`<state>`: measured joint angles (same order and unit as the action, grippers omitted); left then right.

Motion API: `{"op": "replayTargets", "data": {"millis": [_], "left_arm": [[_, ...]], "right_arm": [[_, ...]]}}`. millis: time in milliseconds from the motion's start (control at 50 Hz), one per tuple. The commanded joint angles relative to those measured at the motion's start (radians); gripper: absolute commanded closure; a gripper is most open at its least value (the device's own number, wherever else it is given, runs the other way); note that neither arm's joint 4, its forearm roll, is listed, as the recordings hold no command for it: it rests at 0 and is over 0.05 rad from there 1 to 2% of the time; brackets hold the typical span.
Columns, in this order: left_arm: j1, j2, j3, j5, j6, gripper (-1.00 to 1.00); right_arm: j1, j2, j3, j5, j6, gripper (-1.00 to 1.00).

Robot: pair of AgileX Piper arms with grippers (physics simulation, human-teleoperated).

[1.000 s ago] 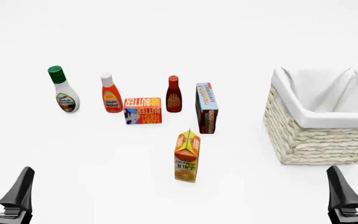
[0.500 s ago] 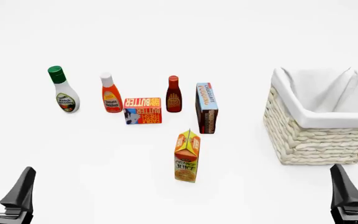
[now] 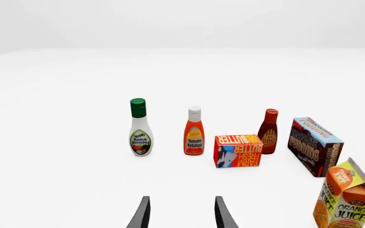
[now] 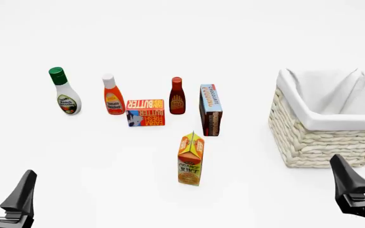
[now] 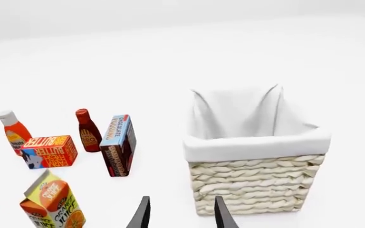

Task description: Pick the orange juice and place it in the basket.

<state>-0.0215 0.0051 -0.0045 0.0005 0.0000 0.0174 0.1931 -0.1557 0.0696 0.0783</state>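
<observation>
On the white desk (image 4: pixel 106 180), the orange juice (image 4: pixel 191 158) stands upright, nearest to my arms of all the groceries and free of both claws. The basket (image 4: pixel 309 142) sits to its right, well apart, and its cloth lining shows nothing inside as far as I can see.

Behind the carton, in a loose row, stand a green-capped dressing bottle (image 4: pixel 64 91), a ketchup bottle (image 4: pixel 112 95), a butter box (image 4: pixel 145 112), a dark sauce bottle (image 4: pixel 177 96) and a pudding box (image 4: pixel 211 110). The pudding box is the closest neighbour, just beyond the carton.

The left claw (image 4: pixel 4 190) hangs low at the near left edge with its fingers spread and nothing between them. The right claw (image 4: pixel 360 183) sits at the near right edge, in front of the basket, also spread and holding nothing.

Status: I judge the task to be at its start. The carton is not yet grasped, lifted or moved. Remaining steps: reach to the carton, close on its body, lift it, carry it over the basket rim and release it inside.
</observation>
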Motion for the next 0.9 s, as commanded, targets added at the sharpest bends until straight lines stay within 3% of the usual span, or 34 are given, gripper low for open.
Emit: {"op": "replayTargets", "data": {"millis": [20, 280, 580, 620, 660, 840, 880, 900], "left_arm": [[0.000, -0.003, 0.000, 0.002, 0.000, -1.00], [0.000, -0.003, 0.001, 0.001, 0.000, -1.00], [0.000, -0.002, 0.002, 0.000, 0.000, -1.00], [0.000, -0.002, 0.002, 0.000, 0.000, -1.00], [0.000, -0.002, 0.002, 0.000, 0.000, -1.00], [0.000, -0.002, 0.002, 0.000, 0.000, -1.00], [0.000, -0.002, 0.002, 0.000, 0.000, -1.00], [0.000, -0.002, 0.002, 0.000, 0.000, -1.00]], "right_arm": [[0.050, 0.077, -0.105, 0.069, 0.027, -1.00], [0.103, 0.132, -0.222, 0.186, 0.076, -1.00], [0.223, 0.218, -0.331, 0.190, 0.300, -1.00], [0.225, 0.222, -0.359, 0.197, 0.294, -1.00], [0.248, 0.252, -0.352, 0.175, 0.357, -1.00], [0.271, 0.321, -0.396, 0.161, 0.444, -1.00], [0.271, 0.320, -0.411, 0.168, 0.441, -1.00], [0.281, 0.344, -0.402, 0.152, 0.504, -1.00]]}}
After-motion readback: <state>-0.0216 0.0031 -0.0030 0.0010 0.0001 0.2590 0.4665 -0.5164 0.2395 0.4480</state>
